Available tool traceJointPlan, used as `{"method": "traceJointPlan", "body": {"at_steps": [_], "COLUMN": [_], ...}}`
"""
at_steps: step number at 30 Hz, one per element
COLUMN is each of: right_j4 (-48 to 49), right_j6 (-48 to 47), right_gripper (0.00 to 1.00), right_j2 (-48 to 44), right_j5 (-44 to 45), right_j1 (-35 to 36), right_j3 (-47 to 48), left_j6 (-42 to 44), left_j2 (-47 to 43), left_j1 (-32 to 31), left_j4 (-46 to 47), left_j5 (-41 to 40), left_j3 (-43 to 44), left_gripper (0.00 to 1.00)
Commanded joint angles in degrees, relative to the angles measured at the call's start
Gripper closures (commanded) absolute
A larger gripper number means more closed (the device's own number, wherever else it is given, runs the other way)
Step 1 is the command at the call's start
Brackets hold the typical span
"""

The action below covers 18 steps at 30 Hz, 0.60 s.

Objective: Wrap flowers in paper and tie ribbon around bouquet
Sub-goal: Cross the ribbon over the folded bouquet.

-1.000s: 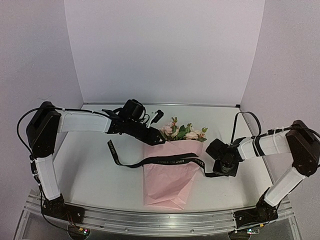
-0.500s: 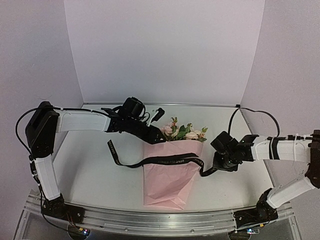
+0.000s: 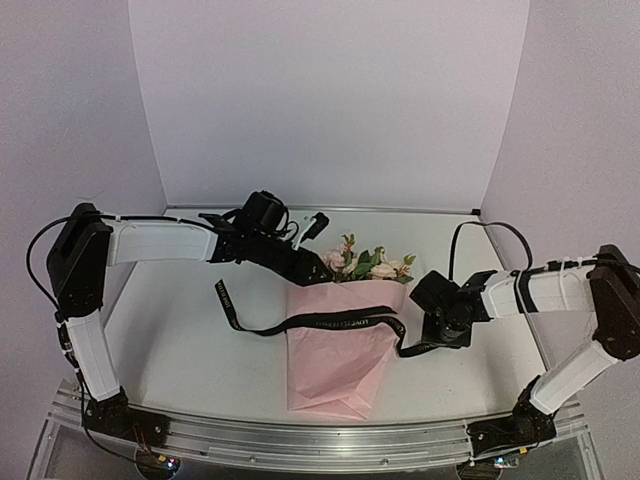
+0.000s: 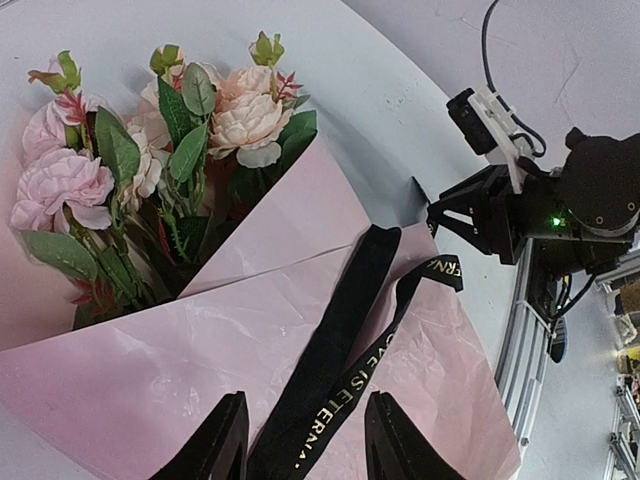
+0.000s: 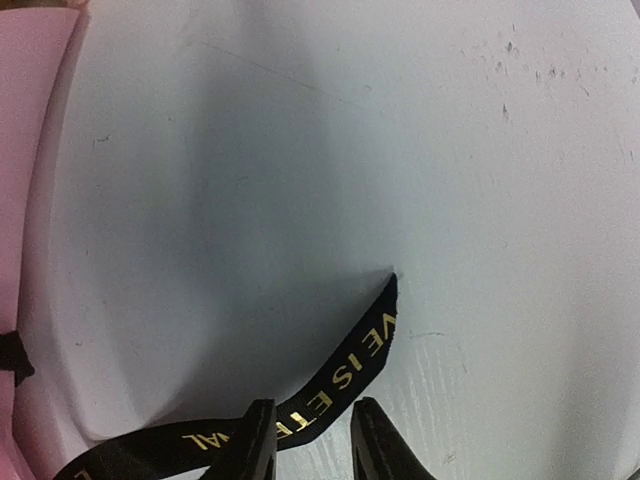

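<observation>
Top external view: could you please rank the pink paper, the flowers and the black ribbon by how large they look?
1. paper, by far the largest area.
2. flowers, their visible part.
3. ribbon: thinnest, though it spans wider than the paper.

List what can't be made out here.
1. Lower stems of the flowers: top and left wrist views, buried in the paper.
2. Lettering on the ribbon: top view, too small.
3. Whether the right gripper touches the ribbon: right wrist view, bottom edge cuts it off.
</observation>
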Motion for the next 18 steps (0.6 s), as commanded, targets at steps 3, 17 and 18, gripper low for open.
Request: {"method": "traceJointPlan", "body": {"at_steps": [3, 17, 18], "right_j4": [-2.4, -8.2, -8.2], "right_j6": [0.3, -3.1, -3.4], "right_gripper": [0.86, 0.96, 0.96], "right_j2": [-5.2, -13.5, -13.4], "right_j5": [0.8, -7.6, -8.5], "right_j1": [0.0, 0.8, 0.8], "right_j3": [4.1, 16.2, 17.3], "left_j6": [3.0, 6.6, 6.6], "left_j2": [-2.0, 1.8, 2.1], "left_j1": [-0.9, -3.8, -3.9], "left_j4": [0.0, 8.0, 9.4], "left_j5": [5.2, 13.3, 14.5], "left_j3": [3.6, 7.1, 6.9], "left_gripper": [0.57, 0.5, 0.5]}}
